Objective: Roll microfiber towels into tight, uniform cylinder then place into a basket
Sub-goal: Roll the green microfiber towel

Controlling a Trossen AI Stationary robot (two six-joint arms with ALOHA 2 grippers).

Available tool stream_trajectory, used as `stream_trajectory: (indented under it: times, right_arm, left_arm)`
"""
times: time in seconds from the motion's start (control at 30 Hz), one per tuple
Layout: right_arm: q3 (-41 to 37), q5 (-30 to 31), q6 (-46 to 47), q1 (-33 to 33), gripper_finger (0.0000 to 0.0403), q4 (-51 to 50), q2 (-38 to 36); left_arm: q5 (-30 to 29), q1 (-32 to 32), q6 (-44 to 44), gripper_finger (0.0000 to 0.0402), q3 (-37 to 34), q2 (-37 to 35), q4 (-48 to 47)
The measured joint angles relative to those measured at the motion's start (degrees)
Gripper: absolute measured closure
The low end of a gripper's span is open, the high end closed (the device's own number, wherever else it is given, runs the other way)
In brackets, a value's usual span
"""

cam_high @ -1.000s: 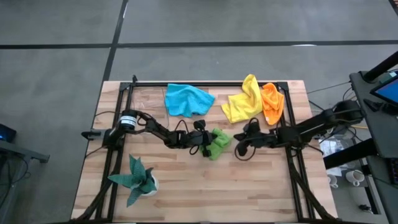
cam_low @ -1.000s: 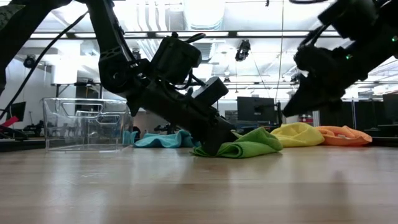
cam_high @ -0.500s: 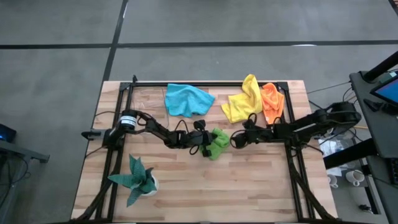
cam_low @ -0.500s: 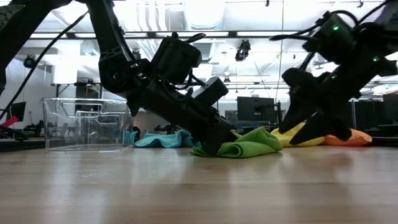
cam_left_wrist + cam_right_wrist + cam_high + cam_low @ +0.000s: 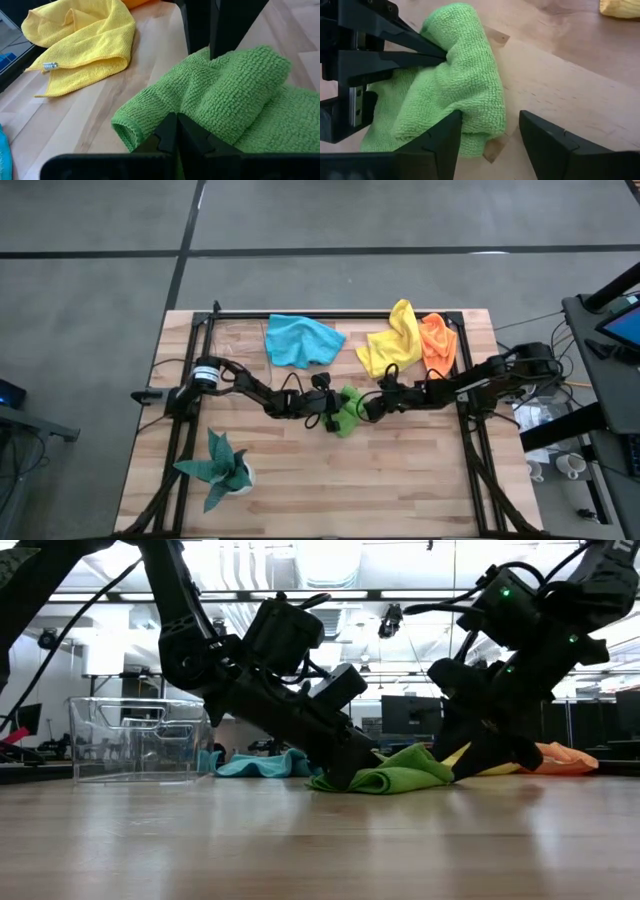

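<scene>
The lime green towel (image 5: 348, 408) lies bunched and partly rolled on the wood table's middle. My left gripper (image 5: 333, 415) comes in from the left and is shut on the towel's left side. My right gripper (image 5: 368, 408) stands open and low at the towel's right end, and that end (image 5: 480, 135) lies between its two fingers. The blue towel (image 5: 300, 340), yellow towel (image 5: 392, 340) and orange towel (image 5: 437, 345) lie spread along the far side. In the low view the clear basket (image 5: 135, 740) stands on the table at the left. My left gripper pinches a bunched fold of the green towel (image 5: 150, 120) between its two shut fingers (image 5: 415, 50), slanting down from the table's left. The towel rests on the table, with a thick roll (image 5: 235, 85) beyond the fingertips. My right gripper has one finger (image 5: 437, 145) in front of the towel's end. It touches the cloth.
A dark teal plant in a white pot (image 5: 222, 467) stands near the front left. A black metal frame (image 5: 200, 330) runs around the table's edges. Bare wood (image 5: 340, 480) lies in front of the green towel.
My right gripper has gone toward the table's left and down, from beside the yellow towel to the green towel's right end, and it has opened. My left gripper and the green towel have kept still.
</scene>
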Motion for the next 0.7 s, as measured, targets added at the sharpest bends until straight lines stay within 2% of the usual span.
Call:
stream_trajectory:
  times: [0.17, 0.4, 0.53, 0.7]
  right_arm:
    - [0.00, -0.29, 0.10, 0.02, 0.0255, -0.06, 0.15]
    - [-0.02, -0.20, -4.29, 0.02, 0.0375, -0.36, 0.15]
    - [0.62, 0.60, -6.19, -0.13, 0.0390, -3.60, -0.40]
    - [6.26, 4.96, -9.42, 0.13, 0.0393, -18.51, -0.80]
  left_arm:
    - [0.00, 0.00, 0.00, 0.0402, -0.02, 0.00, 0.02]
    - [-0.26, -0.02, 0.97, 0.0402, -0.13, -0.48, -0.31]
    - [-0.61, -0.01, 1.33, 0.0402, -0.31, -2.30, -1.74]
    - [-0.78, 0.02, 1.14, 0.0402, -0.24, -3.85, -1.94]
